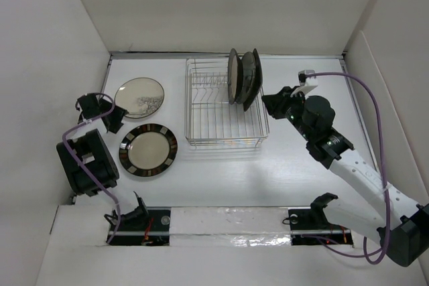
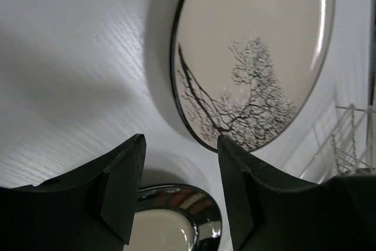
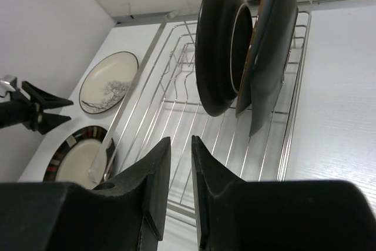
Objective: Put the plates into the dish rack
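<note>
Standing upright in rack [image 1: 224,122]: three dark plates [image 1: 242,78]; tree plate [image 1: 139,97] and striped plate [image 1: 148,151] are lying on worktop [image 1: 301,172] left of it; left pincer [image 2: 181,142] is hovering open by tree plate; right pincer [image 3: 181,145], slightly parted, is holding nothing

A white table [image 1: 288,179] with a faint wood grain is lying under soft, even light that is casting dim grey shadows on it. A plain white back wall [image 1: 228,5] is rising behind it, while a left panel [image 1: 40,65] and a right panel [image 1: 395,58], both white, are closing in its sides.
</note>
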